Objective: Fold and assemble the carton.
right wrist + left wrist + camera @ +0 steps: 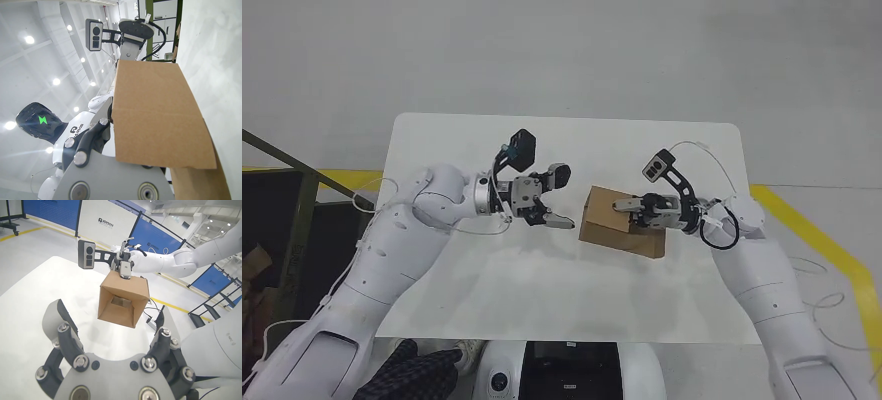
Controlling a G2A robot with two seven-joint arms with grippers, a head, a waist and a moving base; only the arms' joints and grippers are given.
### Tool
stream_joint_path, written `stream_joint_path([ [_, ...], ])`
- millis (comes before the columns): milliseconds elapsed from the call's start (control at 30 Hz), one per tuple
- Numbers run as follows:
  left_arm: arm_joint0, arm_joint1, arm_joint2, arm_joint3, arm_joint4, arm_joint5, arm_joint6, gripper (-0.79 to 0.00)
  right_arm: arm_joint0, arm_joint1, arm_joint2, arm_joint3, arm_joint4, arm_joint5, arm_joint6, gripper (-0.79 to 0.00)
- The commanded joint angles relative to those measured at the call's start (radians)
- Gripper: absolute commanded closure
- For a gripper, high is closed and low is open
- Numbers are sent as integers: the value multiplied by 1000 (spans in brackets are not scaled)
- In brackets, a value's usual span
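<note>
A brown carton (620, 222) lies on its side above the white table's (462, 290) middle right. My right gripper (640, 207) is shut on its upper wall, seen as (124, 273) in the left wrist view. The right wrist view has one finger (105, 113) pressed against the carton's (155, 113) side; the other is hidden behind the cardboard. The carton's (122, 302) near end gapes open toward my left gripper (111, 304), and flaps partly close its far end, leaving a gap. My left gripper (547, 207) hangs open and empty just left of the carton, apart from it.
A dark bin (272, 240) holding cardboard scraps stands off the table's left edge. The table's front and left stretches are bare. A small grey device with a cable (151, 321) lies on the floor past the table.
</note>
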Motion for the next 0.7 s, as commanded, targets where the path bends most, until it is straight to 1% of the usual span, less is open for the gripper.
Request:
stream_joint_path([
  [0,3,0,-1,-16,64,0,47,-785,8,-1,-8,4,-3,1,4,0],
  [133,13,1,2,-29,215,0,178,-785,22,-6,-27,13,1,-5,12,0],
  [367,-3,3,31,19,435,0,418,-785,44,-12,-44,34,10,-32,19,0],
  [667,-4,3,33,23,444,0,429,-785,88,-22,-64,70,-14,-115,0,0],
])
